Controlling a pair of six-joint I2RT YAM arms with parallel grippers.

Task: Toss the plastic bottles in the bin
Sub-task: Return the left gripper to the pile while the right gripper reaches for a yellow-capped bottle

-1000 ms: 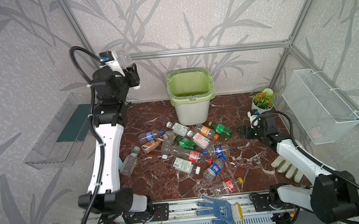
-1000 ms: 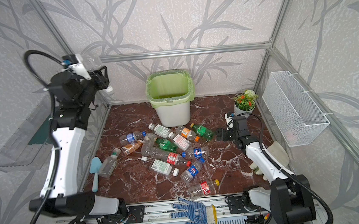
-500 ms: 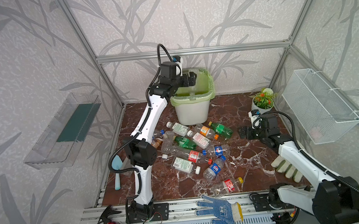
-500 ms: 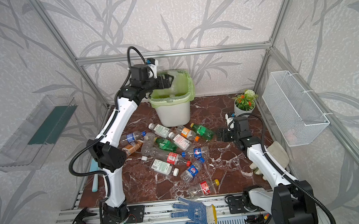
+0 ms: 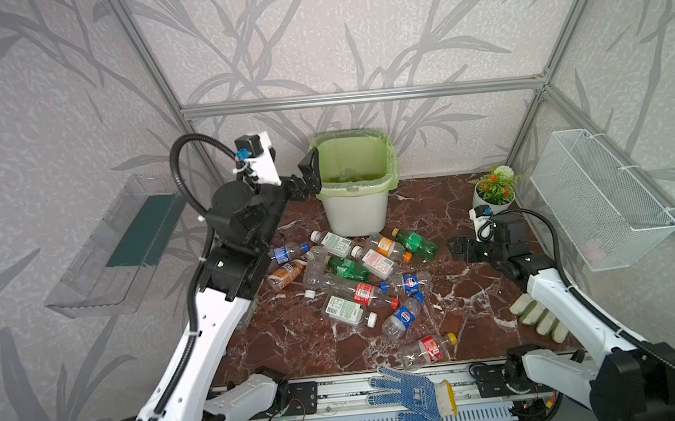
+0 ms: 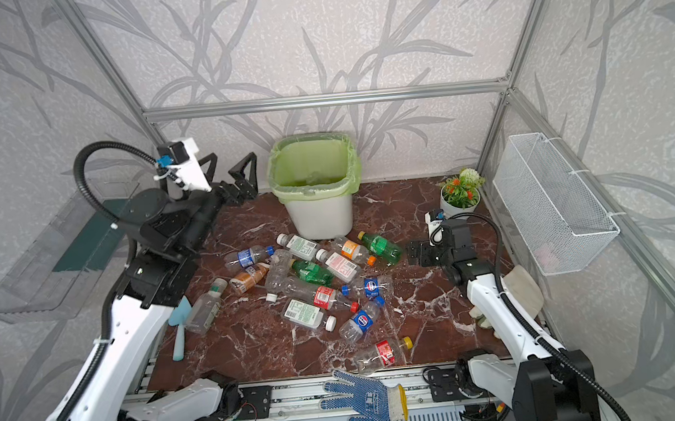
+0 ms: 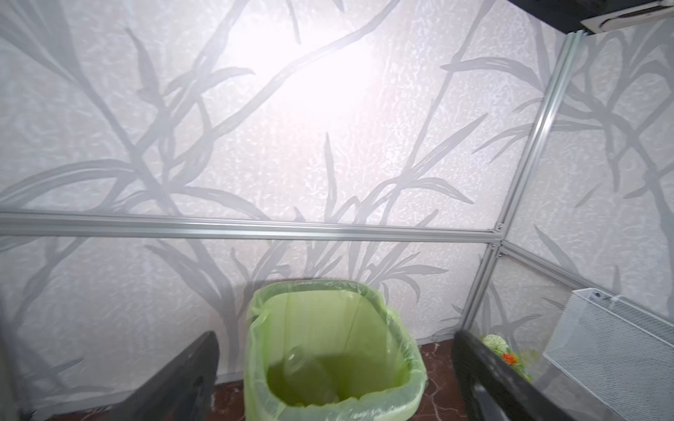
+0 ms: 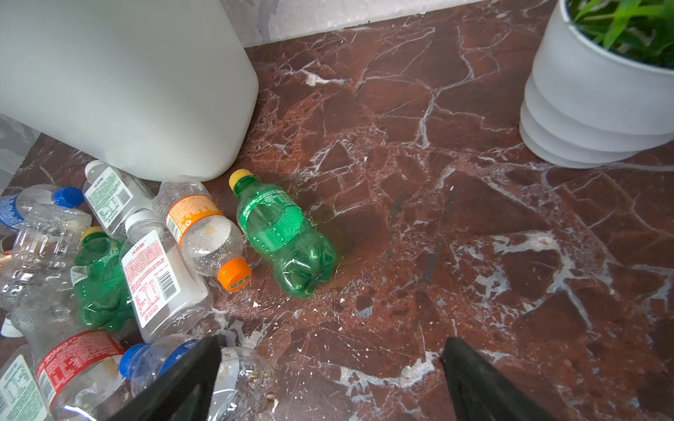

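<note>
Here, tabletop [image 5: 297,340]: red-brown marble with white veins, carrying everything below.
Bin [image 5: 353,214]: white, lined with a light green bag, upright at the middle of the back edge.
Inside the bin: one clear bottle [image 7: 302,368] lies on the bag's floor, seen from the left wrist view.
Plastic bottles [image 6: 316,276]: a loose heap lying on their sides in front of the bin, from the centre of the tabletop toward the front edge.
Green bottle [image 8: 284,237]: yellow cap, on its side at the heap's right fringe, just beside an orange-labelled bottle [image 8: 200,233].
Red-labelled bottle [image 5: 425,347]: yellow cap, alone near the front edge.
Stray bottle [image 6: 206,306]: clear, near the left edge, touching a light blue trowel [image 6: 178,321].
Left tool [image 6: 233,156]: raised over the back-left corner, beside the bin's rim and facing it; jaws spread wide, nothing between them.
Right tool [image 8: 330,340]: low over the right side of the tabletop, facing the heap; jaws spread wide, only bare marble between them. One finger [image 8: 182,379] overlaps a blue-capped clear bottle [image 8: 204,368]; I cannot tell whether they touch.
Flower pot [image 5: 493,202]: white, ribbed, at the back-right corner.
Glove [image 5: 410,392]: blue-dotted, on the rail past the front edge.
</note>
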